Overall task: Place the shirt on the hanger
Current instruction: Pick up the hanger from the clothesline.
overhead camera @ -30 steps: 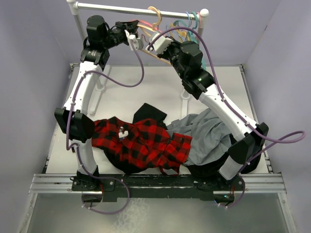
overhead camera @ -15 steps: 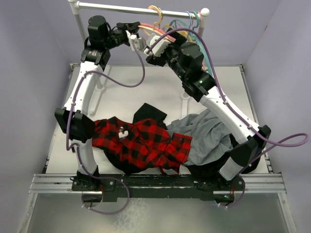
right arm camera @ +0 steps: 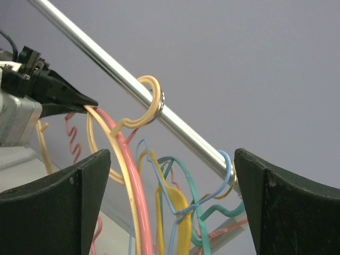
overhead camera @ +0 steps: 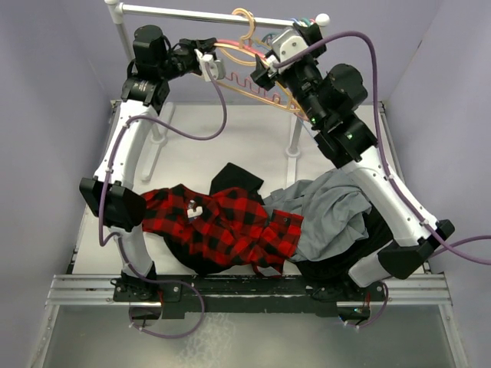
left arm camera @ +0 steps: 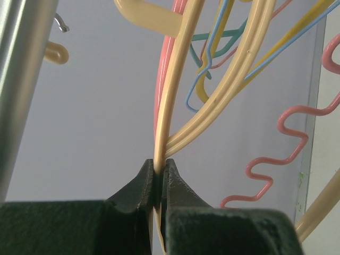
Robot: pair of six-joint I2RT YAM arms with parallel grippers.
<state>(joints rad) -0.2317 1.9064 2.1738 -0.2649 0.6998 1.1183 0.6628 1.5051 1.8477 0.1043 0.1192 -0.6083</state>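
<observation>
- Up at the rail (overhead camera: 192,13), the left tool (left arm camera: 159,170) is pressed together on the hanger (left arm camera: 183,64), pinching one thin tan arm of it between its dark fingertips.
- The hanger's curved hook (right arm camera: 151,101) sits over the rail, and in the top view the left tool (overhead camera: 209,61) grips its frame just below the rail.
- A pink hanger (left arm camera: 276,159) with a wavy bar and a teal hanger (right arm camera: 188,175) hang close beside it.
- The right tool (right arm camera: 170,159) is spread wide, holding nothing; it sits below the rail with the bunch of hangers in view between its fingers.
- The shirt (overhead camera: 222,222) lies crumpled on the tabletop (overhead camera: 199,138) near the arm bases, well apart from the hanger.
- A grey garment (overhead camera: 330,211) touches the shirt's right side, and a black garment (overhead camera: 234,178) lies at its far edge.
</observation>
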